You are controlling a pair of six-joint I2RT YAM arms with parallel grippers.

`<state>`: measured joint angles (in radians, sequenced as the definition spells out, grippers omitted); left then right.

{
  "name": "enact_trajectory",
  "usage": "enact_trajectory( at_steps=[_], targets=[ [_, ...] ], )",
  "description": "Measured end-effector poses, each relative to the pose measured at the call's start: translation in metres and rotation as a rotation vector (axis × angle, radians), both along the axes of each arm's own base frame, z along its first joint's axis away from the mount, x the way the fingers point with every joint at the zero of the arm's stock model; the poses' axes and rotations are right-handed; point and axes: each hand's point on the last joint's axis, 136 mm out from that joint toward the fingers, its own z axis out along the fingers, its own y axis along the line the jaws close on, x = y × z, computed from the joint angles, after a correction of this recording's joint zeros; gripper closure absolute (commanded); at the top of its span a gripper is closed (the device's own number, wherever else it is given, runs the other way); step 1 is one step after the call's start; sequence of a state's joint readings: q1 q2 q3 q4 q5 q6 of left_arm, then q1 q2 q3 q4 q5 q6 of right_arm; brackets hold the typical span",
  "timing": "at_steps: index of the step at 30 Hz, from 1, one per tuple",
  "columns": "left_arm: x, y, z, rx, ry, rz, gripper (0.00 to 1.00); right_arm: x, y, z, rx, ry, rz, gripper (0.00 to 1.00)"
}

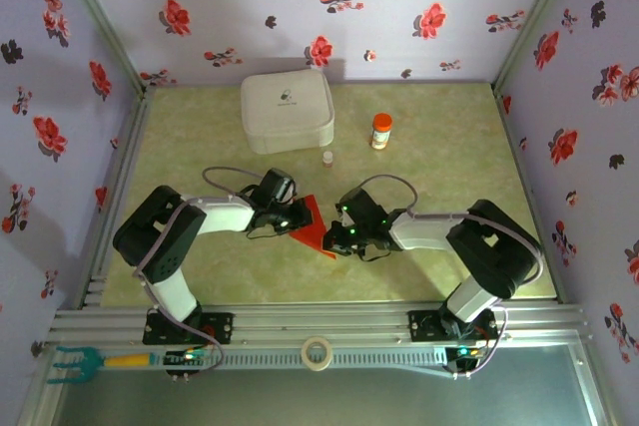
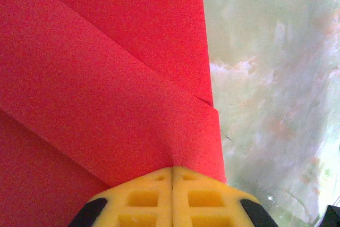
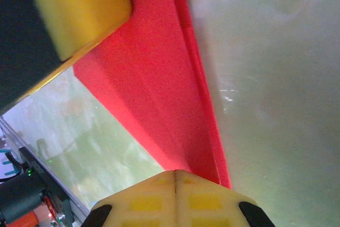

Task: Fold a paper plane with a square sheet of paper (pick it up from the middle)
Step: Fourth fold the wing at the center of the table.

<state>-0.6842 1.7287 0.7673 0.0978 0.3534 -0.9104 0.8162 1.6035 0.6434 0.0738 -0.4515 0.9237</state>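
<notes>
Mid-fold: left end effector (image 2: 172, 174) and right end effector (image 3: 176, 175) pinch the square sheet of paper (image 1: 313, 226) between them; next, probably flatten the crease.

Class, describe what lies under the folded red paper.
The green table lies under the red paper and shows around its edges. The patch directly beneath is covered, as are lower layers under its flaps.
</notes>
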Motion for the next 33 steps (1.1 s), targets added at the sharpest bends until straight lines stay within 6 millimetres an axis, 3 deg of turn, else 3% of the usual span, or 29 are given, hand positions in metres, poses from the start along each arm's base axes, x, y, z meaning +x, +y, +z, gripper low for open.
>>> enact_trajectory(
  at_steps=[8, 20, 27, 30, 33],
  targets=[
    [0.000, 0.000, 0.000, -0.001, 0.000, 0.000, 0.92, -0.002, -0.002, -0.007, 0.037, -0.013, -0.011, 1.00],
    [-0.002, -0.001, 0.000, -0.013, 0.009, -0.010, 0.92, -0.019, -0.024, 0.000, 0.059, 0.001, -0.037, 1.00],
    [-0.002, -0.001, 0.000, -0.015, 0.011, -0.010, 0.92, 0.012, 0.007, 0.029, 0.101, -0.042, -0.032, 1.00],
    [-0.002, -0.001, 0.000, -0.015, 0.011, -0.010, 0.92, 0.021, 0.016, 0.023, 0.092, -0.035, -0.032, 1.00],
    [-0.002, -0.002, 0.000, -0.015, 0.011, -0.010, 0.92, 0.018, 0.012, 0.005, 0.058, -0.005, -0.036, 1.00]
  ],
)
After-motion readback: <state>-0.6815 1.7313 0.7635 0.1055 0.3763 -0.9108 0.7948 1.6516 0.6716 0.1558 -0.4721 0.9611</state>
